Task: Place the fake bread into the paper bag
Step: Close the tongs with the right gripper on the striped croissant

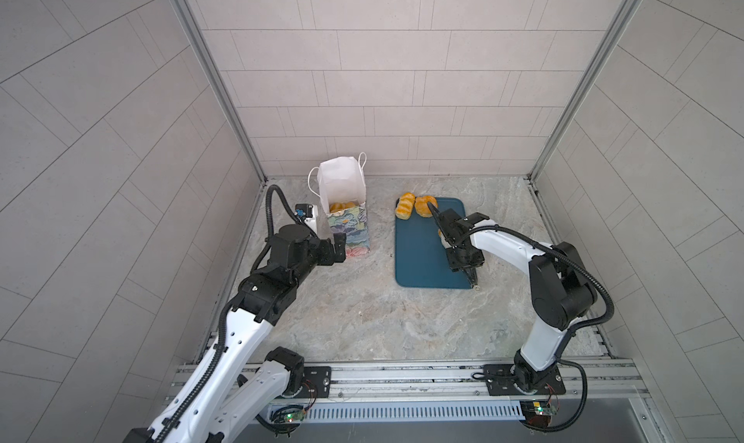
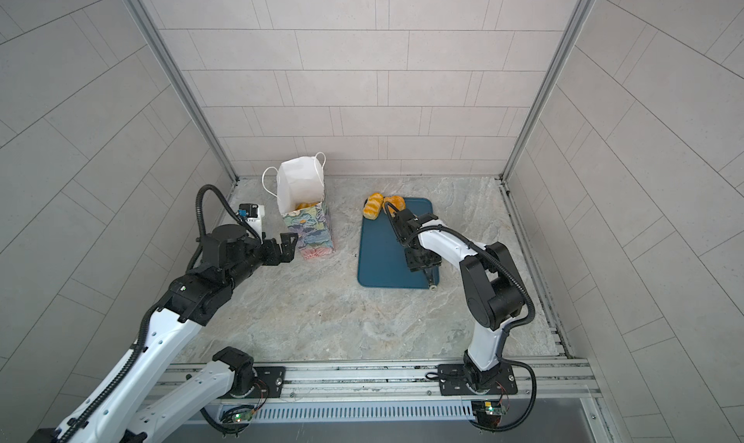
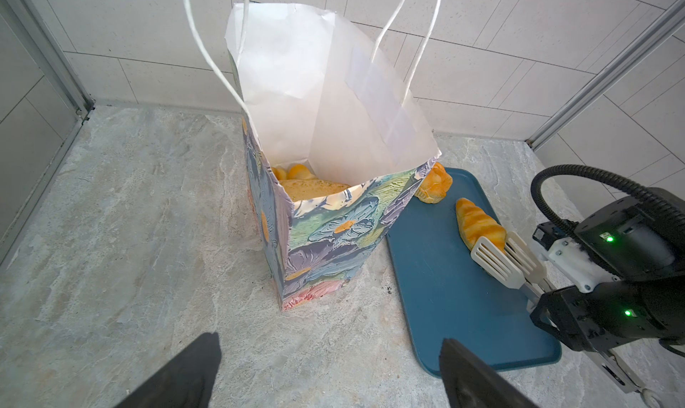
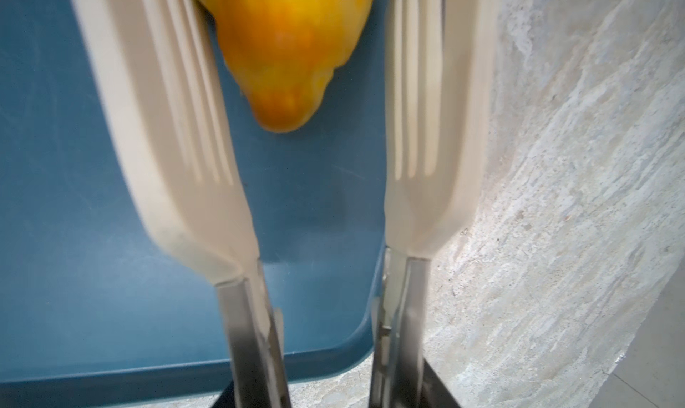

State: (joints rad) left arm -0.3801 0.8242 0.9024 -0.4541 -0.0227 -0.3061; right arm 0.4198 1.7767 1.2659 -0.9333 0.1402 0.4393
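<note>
Grey veined stone makes up the tabletop. On it lies a teal tray, and to its left stands the flowered paper bag, upright and open, with several pieces of fake bread down inside. The left end effector hovers just in front of the bag, jaws spread wide and empty. The right end effector looks like the one to act. It is clamped on white slotted tongs, whose blades straddle the near tip of a croissant lying on the tray. The croissant stretches straight ahead of the tongs, roughly in line with them. One blade touches it and the other stands just clear. A striped roll rests at the tray's far corner, nearest the bag.
</note>
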